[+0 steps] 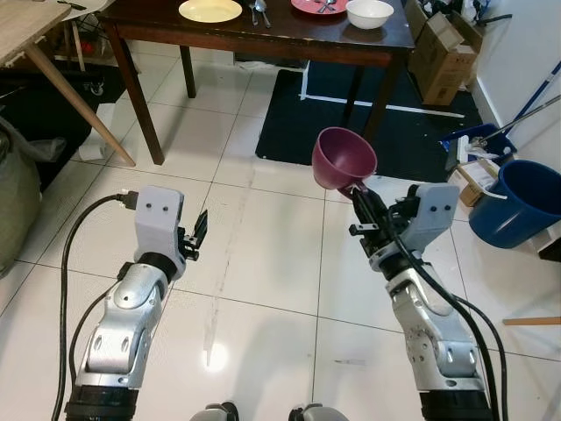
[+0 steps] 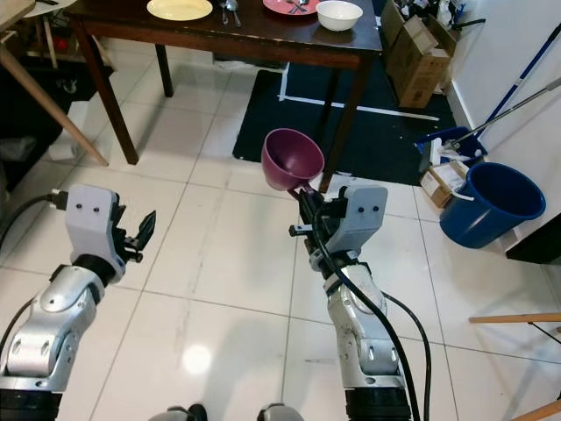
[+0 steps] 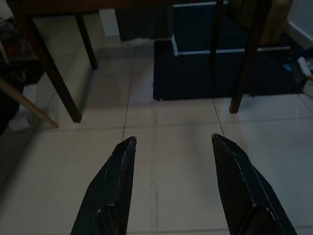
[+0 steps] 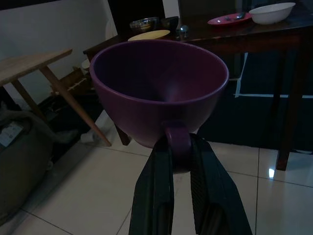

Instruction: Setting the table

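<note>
Cup (image 1: 344, 158), purple, pinched by its handle in my R gripper (image 1: 361, 198), rim tilted toward table (image 1: 263, 39) at 12 o'clock, ready for carrying. L gripper (image 1: 198, 234) spread, empty, at 9.

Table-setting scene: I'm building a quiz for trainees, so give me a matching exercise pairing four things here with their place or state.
Things:
1. purple cup
2. white bowl
3. blue bucket
4. left gripper

Places or states:
A. on the floor by the wall, to the robot's right
B. open, nothing between its fingers
C. held by its handle in the right gripper
D. on the dark wooden table, beside a red plate

Pairs: 1-C, 2-D, 3-A, 4-B
</note>
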### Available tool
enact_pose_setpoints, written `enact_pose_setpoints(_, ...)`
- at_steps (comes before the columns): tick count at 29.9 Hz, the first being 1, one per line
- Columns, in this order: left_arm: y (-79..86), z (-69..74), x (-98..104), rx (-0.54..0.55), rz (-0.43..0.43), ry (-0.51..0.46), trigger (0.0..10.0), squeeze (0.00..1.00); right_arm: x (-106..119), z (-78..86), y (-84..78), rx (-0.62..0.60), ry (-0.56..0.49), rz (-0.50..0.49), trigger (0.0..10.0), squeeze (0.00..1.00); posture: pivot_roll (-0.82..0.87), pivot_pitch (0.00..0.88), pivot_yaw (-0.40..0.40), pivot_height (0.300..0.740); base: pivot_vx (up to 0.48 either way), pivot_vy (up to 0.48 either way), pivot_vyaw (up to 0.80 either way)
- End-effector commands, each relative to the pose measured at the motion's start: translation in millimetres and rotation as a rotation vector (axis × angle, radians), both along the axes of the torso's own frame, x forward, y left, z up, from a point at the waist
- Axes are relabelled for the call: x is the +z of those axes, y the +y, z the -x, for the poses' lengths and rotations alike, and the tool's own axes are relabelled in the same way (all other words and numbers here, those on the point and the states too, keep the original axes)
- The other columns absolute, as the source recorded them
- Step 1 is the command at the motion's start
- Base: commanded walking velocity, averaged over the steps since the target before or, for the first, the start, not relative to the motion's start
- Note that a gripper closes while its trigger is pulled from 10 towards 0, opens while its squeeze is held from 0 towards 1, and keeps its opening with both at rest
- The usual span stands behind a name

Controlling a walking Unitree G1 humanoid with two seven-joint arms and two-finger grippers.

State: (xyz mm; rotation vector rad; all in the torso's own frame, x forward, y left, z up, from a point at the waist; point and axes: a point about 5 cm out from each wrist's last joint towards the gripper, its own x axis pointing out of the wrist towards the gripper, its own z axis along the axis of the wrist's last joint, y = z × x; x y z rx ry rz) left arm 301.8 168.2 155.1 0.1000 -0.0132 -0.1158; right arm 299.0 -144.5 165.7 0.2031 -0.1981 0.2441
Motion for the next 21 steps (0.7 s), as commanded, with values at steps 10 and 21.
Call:
enact_pose_setpoints(10, 1.0, 1.3, -3, -0.001, 0.015, 0.012, 10.0, 0.0, 1, -1.9, -3.4, -0.018, 0.0, -0.042, 10.0, 0.0, -0.11, 0.036, 0.028, 0.74, 0.0, 0.0, 0.0)
enact_pose_setpoints(21, 4.1, 1.7, -2, 0.016, -0.009, 0.003, 10.0, 0.0, -11, -4.4, -12.7, -0.117, 0.049, 0.188, 10.0, 0.0, -0.11, 0.047, 0.031, 0.74, 0.0, 0.0, 0.0)
